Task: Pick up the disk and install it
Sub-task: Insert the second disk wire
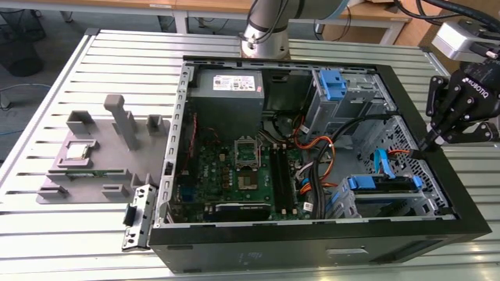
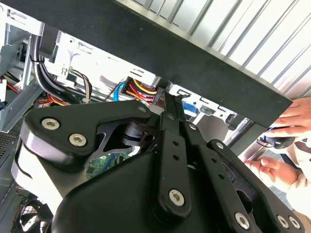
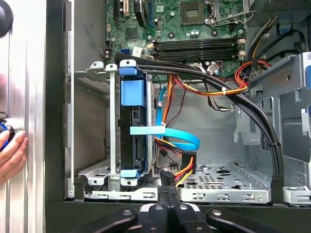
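A ribbed silver metal desk (image 1: 47, 246) carries a large open black computer tower case (image 1: 312, 243) lying on its side, its green motherboard (image 1: 234, 170) left of centre in the exterior view and a grey plastic fixture block (image 1: 93, 158) standing on the desk at the frame's left. The black robot pincer (image 1: 431, 142) hangs at the right edge of the exterior view over the case's rim, its fingers pressed together and holding nothing. The disk (image 3: 132, 131), a silver drive in a blue plastic carrier frame, sits on edge in the metal drive cage, left of centre in the first wrist view, while a person's hand (image 3: 10, 153) rests at that view's left edge.
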